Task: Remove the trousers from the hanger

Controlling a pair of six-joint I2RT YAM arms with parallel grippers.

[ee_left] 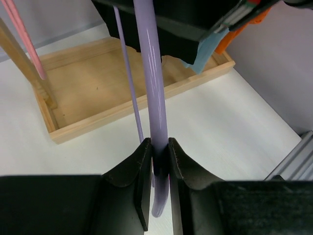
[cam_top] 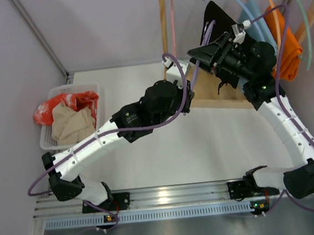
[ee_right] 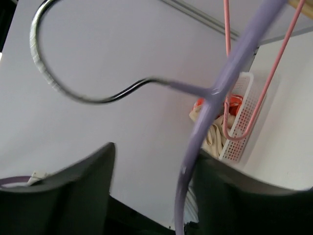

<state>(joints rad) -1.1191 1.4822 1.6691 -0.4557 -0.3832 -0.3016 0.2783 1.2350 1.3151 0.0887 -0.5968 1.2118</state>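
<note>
Hanger [ee_left: 154,88] rod's pinched tight in the left gripper [ee_left: 157,149], running straight up from its fingers, right gripper [ee_right: 156,166] gapes wide around it, trousers [cam_top: 71,124] sit in the basket [cam_top: 46,142] well left of both.

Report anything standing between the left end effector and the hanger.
Nothing visible does. The left end effector is shut directly on the hanger, a finger against each side of its lavender rod.
</note>
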